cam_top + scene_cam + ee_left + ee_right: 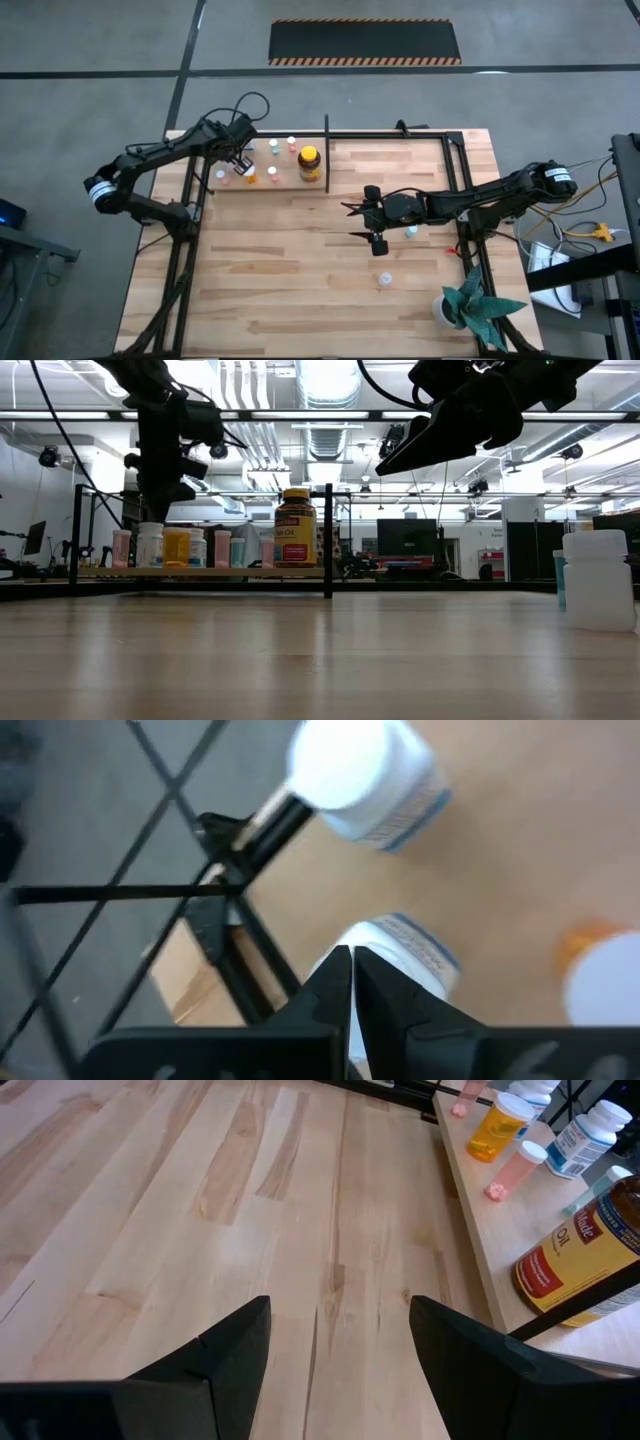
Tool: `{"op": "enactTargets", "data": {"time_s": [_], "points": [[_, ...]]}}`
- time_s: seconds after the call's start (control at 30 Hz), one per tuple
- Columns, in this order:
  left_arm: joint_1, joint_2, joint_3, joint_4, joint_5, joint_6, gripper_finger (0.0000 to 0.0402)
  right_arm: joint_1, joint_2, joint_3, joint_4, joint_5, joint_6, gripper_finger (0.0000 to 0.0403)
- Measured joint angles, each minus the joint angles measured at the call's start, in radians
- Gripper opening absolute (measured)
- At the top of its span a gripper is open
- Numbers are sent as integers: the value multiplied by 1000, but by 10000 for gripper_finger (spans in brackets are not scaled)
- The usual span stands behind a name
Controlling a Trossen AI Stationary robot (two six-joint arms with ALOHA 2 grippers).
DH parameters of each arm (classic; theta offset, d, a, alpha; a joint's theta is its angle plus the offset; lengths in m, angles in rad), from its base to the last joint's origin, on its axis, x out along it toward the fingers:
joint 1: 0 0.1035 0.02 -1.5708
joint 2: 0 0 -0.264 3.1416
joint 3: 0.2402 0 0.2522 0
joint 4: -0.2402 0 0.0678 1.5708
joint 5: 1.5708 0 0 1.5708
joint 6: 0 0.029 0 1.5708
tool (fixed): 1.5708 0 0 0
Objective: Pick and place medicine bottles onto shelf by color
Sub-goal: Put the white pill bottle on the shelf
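The left pincer (240,163) hung clenched and empty over the shelf (262,184), just above a white bottle (400,960). The amber jar (309,163) stood beside the shelf's divider post (328,540). The right pincer (352,222), released, hovered over the counter (290,280) near a pale blue bottle (411,233); a potted plant (470,305) sat by the counter's corner.

Dark arms, white bands, seemingly black cables

— Where did we have our left gripper (240,163)?
— Reached toward the table's far left corner, fingers (335,982) pressed together.
— And our right gripper (352,222)?
— Raised over the table's middle, jaws spread wide, holding nothing.
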Motion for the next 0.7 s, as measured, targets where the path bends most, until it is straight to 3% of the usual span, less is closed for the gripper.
{"op": "enactTargets", "data": {"time_s": [0.53,0.7], "points": [[-14,-101,15,-13,170,69,0,0,0,0,-15,0,0,231],[-22,-143,7,-37,404,65,0,0,0,0,-15,0,6,231]]}}
